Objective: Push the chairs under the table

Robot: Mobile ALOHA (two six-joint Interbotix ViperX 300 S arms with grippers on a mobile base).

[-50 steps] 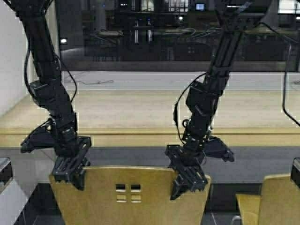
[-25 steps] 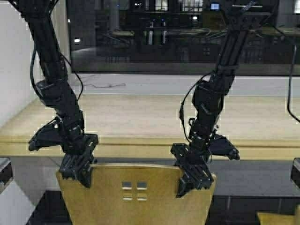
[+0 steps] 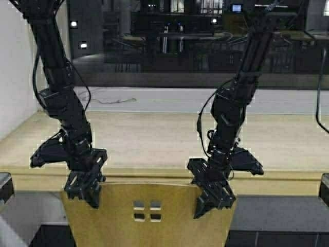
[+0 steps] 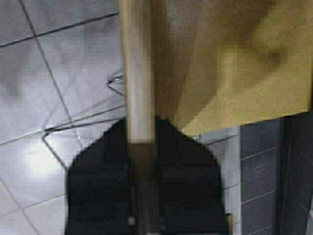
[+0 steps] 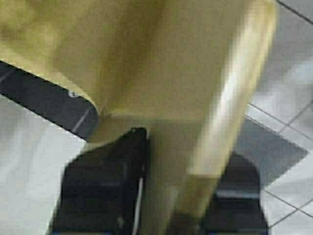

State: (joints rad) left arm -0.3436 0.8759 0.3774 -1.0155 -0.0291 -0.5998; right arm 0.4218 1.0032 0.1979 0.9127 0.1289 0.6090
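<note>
The plywood chair stands just before the table, its curved back's top edge level with the table's thick front edge. The left gripper is clamped over the back's left top corner; the right gripper is clamped likewise on the right corner, fingers straddling the panel.

A pale wood tabletop with a thick front edge spans the high view from side to side. Below it lies a tiled floor in grey tiles, on which thin chrome chair legs stand.
</note>
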